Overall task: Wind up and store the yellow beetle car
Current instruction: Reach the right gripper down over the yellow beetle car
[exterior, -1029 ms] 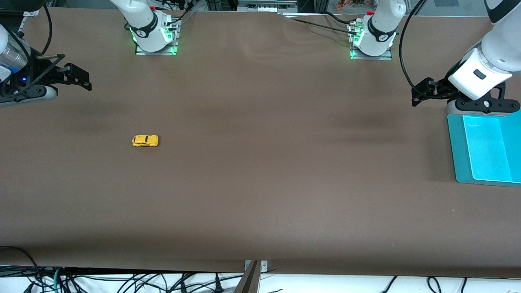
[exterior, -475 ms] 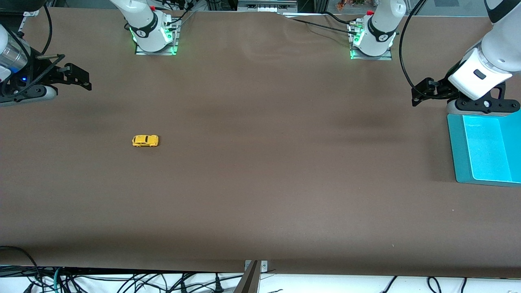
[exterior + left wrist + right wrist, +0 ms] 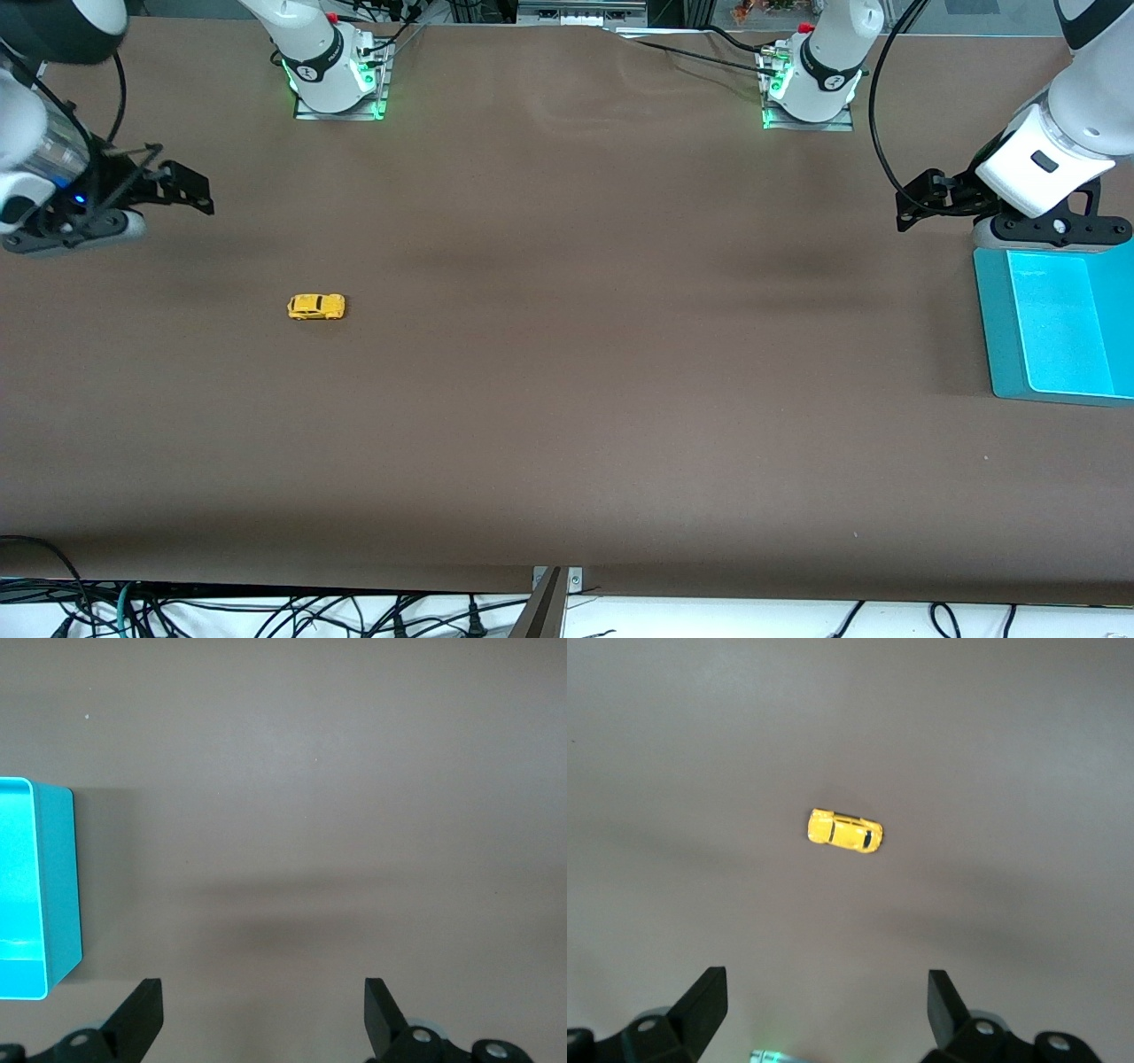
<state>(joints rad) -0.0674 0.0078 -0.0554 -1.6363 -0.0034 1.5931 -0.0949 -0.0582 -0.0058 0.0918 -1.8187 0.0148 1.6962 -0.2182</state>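
Yellow beetle car (image 3: 316,307) sat alone on the table (image 3: 567,372) — both grippers, right gripper (image 3: 182,186) and left gripper (image 3: 921,199), spread wide, empty; teal bin (image 3: 997,337) cut off at the edge.

The yellow beetle car (image 3: 316,307) has a smooth, glossy painted shell, perhaps die-cast metal or plastic; the views do not settle which. It sits on a matt brown table covering (image 3: 567,399) with faint ripples, like paper or thin cloth. The turquoise bin (image 3: 995,337) looks like smooth, shiny plastic.
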